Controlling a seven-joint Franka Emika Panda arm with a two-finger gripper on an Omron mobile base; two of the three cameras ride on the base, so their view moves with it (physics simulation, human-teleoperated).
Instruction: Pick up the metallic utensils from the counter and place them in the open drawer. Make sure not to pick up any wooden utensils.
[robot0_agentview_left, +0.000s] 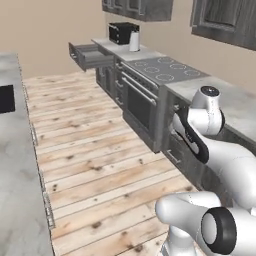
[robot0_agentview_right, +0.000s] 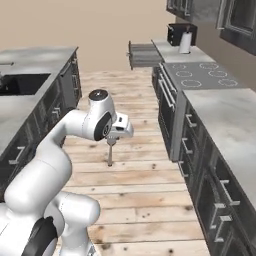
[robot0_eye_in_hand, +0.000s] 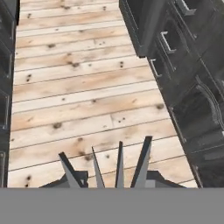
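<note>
one fork (robot0_agentview_right: 110, 156) in narrowed tool (robot0_agentview_right: 112, 142)

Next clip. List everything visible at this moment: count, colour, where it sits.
fork: one, silver-grey, hanging over the floor
open drawer: one, dark grey, pulled out at the far end of the cabinets
boxy appliance: one, black, on the far counter
cylinder: one, white, beside the appliance
cooktop: one, grey with ring burners, above the oven
oven: one, dark grey, in the cabinet run
sink: one, dark, set in the opposite counter
marble counters: two, pale grey, veined
floor: light wood planks
arm: one, white, dark joints
jaws: closed on the fork
</note>
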